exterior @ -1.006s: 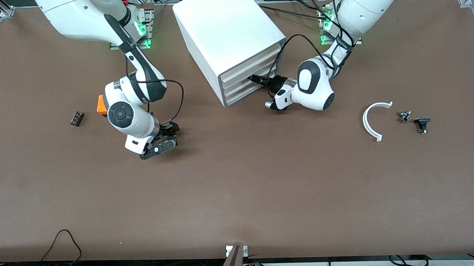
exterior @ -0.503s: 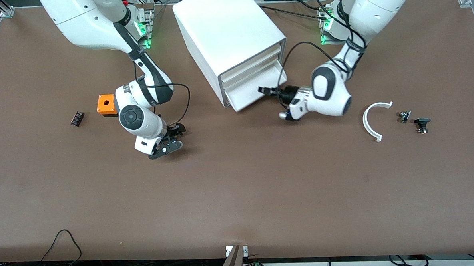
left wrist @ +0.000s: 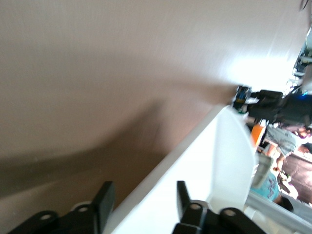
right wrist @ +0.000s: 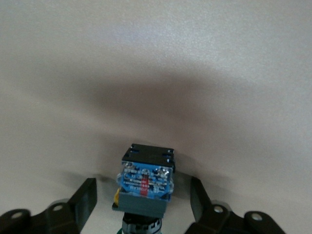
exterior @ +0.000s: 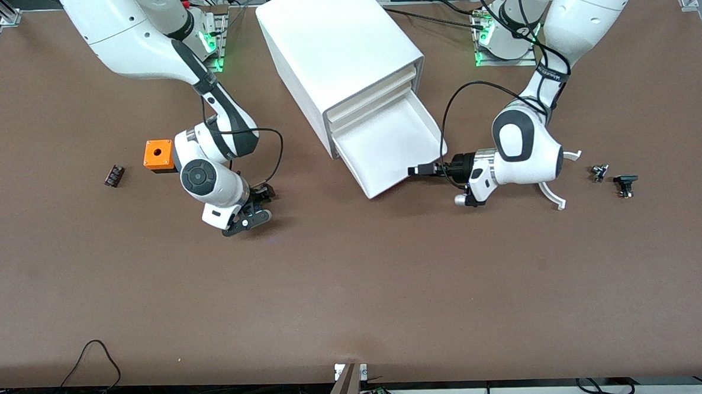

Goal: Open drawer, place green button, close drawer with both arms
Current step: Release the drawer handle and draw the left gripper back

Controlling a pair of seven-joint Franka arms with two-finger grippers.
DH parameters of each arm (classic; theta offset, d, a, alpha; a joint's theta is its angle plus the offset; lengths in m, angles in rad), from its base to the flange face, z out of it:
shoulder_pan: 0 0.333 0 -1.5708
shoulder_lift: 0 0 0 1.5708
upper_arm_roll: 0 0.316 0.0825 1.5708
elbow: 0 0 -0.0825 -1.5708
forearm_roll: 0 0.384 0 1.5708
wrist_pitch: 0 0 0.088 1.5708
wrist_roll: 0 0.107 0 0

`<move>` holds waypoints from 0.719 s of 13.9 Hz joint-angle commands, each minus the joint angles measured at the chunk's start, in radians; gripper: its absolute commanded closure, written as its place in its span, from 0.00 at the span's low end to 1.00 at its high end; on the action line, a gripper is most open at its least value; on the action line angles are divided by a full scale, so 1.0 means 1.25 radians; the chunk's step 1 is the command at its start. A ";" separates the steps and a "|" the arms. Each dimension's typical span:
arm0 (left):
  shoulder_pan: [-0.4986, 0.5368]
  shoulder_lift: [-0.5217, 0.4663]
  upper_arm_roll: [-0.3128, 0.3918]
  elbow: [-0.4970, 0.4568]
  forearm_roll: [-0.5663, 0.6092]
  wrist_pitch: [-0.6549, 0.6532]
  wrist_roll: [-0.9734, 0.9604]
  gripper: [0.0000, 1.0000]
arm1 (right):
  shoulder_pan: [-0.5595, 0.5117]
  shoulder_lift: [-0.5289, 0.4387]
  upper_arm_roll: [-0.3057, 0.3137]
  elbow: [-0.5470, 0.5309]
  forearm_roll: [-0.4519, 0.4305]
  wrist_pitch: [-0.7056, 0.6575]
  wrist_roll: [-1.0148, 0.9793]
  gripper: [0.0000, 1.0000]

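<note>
In the front view, the lowest drawer (exterior: 393, 142) of the white cabinet (exterior: 332, 44) stands pulled well out, its tray bare. The left end effector (exterior: 416, 170) sits at the drawer's front corner, level with the front wall. The right end effector (exterior: 251, 208) is low over the counter (exterior: 355, 291), toward the right arm's end, well apart from the drawer. The button cannot be made out here; it lies beneath that end effector. An orange cube (exterior: 158, 154) sits near the right arm's wrist and plays no part.

In the left wrist view, the left end effector (left wrist: 144, 187) is released: its fingers (left wrist: 104, 204) straddle the drawer's front wall (left wrist: 204, 175) with counter showing beside one of them, so nothing is clamped.

In the right wrist view, the button (right wrist: 146, 183) stands on the counter directly between the fingers (right wrist: 85, 200) of the right end effector (right wrist: 142, 181). A gap shows on each side, so the end effector is released and not yet grasping.

The step in hand looks to be the pick. To do it well, the right end effector should stay centred so both fingers meet the black body together, squeeze on the flat sides rather than the round cap, and lift straight up before crossing to the tray. The left end effector should clear the drawer's front without nudging it.
</note>
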 commanded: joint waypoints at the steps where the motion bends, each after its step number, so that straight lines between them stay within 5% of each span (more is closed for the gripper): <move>1: 0.048 -0.108 0.002 -0.014 0.120 0.009 -0.019 0.00 | 0.000 0.005 0.003 0.002 -0.013 0.009 0.054 0.47; 4: 0.116 -0.209 0.002 -0.014 0.267 0.033 -0.022 0.00 | 0.000 0.004 0.004 0.009 -0.011 0.007 0.052 0.61; 7: 0.204 -0.301 0.020 -0.012 0.290 0.048 -0.020 0.00 | 0.000 -0.004 0.004 0.022 -0.011 0.004 0.037 0.63; 10: 0.206 -0.387 0.084 0.052 0.534 -0.084 -0.025 0.00 | 0.000 -0.046 0.004 0.041 -0.011 -0.023 -0.015 0.62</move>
